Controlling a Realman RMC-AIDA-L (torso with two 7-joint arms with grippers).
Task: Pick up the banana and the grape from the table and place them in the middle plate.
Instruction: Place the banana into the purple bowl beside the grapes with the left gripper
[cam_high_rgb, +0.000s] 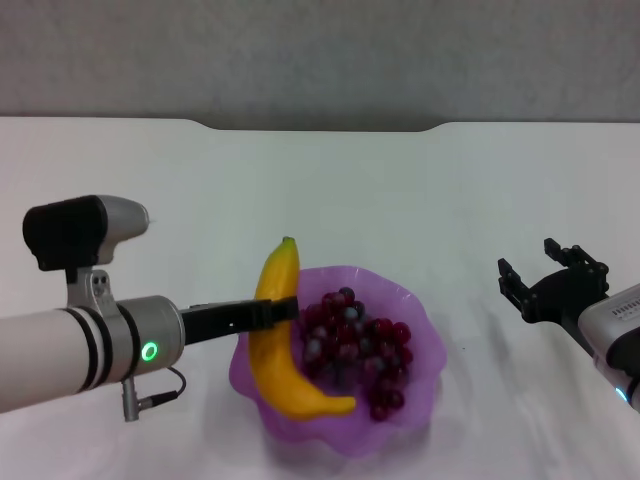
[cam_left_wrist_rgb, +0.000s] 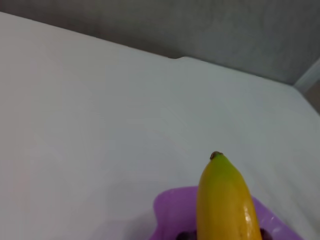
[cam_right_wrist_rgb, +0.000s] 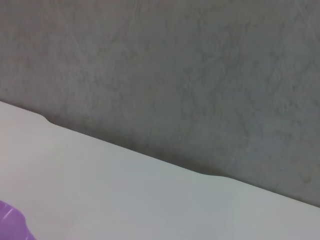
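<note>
The banana (cam_high_rgb: 277, 372) lies along the left side of the purple middle plate (cam_high_rgb: 425, 338), with its green stem tip sticking out over the far rim. The bunch of grapes (cam_high_rgb: 357, 347) lies in the plate to the right of it. My left gripper (cam_high_rgb: 276, 312) reaches in from the left and is shut on the banana at its upper half. The left wrist view shows the banana's stem end (cam_left_wrist_rgb: 224, 197) above the plate's rim (cam_left_wrist_rgb: 170, 210). My right gripper (cam_high_rgb: 548, 276) is open and empty, above the table (cam_high_rgb: 400, 190) to the right of the plate.
The white table runs back to a notched far edge before a grey wall (cam_high_rgb: 320, 60). The right wrist view shows that edge, the table (cam_right_wrist_rgb: 125, 200) and a corner of the plate (cam_right_wrist_rgb: 10, 226).
</note>
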